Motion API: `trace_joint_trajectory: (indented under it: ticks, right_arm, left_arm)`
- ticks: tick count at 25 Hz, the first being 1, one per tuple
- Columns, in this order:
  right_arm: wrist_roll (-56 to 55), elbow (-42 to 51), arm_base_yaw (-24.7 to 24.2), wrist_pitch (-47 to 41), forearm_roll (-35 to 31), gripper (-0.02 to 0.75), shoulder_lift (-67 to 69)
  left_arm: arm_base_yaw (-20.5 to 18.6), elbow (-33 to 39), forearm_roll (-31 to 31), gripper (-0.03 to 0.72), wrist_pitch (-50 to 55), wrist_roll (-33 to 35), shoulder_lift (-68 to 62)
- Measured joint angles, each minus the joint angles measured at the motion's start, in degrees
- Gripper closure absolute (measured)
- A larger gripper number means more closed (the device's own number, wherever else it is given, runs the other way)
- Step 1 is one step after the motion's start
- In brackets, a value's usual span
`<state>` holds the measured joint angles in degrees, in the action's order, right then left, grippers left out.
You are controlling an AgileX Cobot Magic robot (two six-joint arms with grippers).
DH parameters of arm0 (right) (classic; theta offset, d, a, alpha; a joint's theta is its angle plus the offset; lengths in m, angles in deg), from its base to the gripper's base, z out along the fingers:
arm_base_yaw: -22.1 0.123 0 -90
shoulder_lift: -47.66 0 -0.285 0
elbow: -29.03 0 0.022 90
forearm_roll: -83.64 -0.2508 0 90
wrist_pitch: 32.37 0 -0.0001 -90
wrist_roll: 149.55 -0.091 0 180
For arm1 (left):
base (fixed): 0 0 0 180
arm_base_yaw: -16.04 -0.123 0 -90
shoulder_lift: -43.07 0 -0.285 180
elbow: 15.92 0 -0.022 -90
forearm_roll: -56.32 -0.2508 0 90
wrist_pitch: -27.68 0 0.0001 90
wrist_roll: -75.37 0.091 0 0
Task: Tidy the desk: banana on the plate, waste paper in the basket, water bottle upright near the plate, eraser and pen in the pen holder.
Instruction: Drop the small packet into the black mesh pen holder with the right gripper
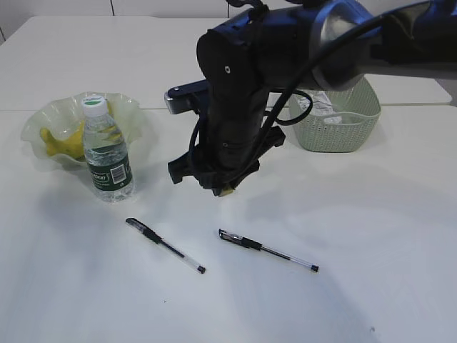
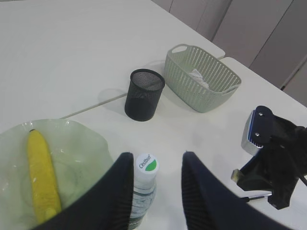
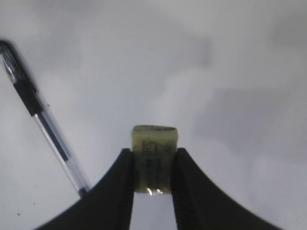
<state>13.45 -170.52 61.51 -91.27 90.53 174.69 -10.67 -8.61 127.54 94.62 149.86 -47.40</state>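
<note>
1. Right gripper (image 3: pixel 152 191): jaws pinching the eraser (image 3: pixel 154 158), held above the tabletop (image 1: pixel 343 300).
2. Left gripper (image 2: pixel 156 191): jaws spread, empty, held back from the water bottle (image 2: pixel 144 189).
3. The bottle stands upright just beside the plate (image 1: pixel 132 107), banana (image 2: pixel 42 175) in the plate.
4. Two pens (image 1: pixel 166 245) lie near the bottle; pen holder (image 2: pixel 144 94) and basket (image 2: pixel 201 76) stand behind it.

2 pens (image 1: pixel 166 246) (image 1: pixel 268 250), 1 bottle (image 1: pixel 107 151), 1 banana (image 2: pixel 42 176), 1 eraser (image 3: pixel 153 158), 1 basket (image 2: pixel 201 76)
</note>
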Motion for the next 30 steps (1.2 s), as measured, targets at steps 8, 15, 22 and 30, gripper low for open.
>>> trace_joint_trajectory:
  ticks: [8,15,22,30]
  right_arm:
    - [0.00,-1.93,-0.10,8.36,4.16,0.561,0.40]
    - [-0.10,-2.67,-2.18,11.47,5.84,0.561,0.71]
    - [-0.10,-6.21,-4.34,16.91,8.96,0.561,0.71]
    - [-0.10,-8.42,-9.39,26.28,10.34,0.561,0.71]
  left_arm:
    - [0.00,0.00,0.00,0.455,0.00,0.00,0.00]
    - [0.00,0.00,0.00,0.455,0.00,0.00,0.00]
    - [0.00,0.00,-0.10,0.459,0.00,-0.10,0.00]
    - [0.00,0.00,-1.26,0.459,0.00,-0.10,0.00]
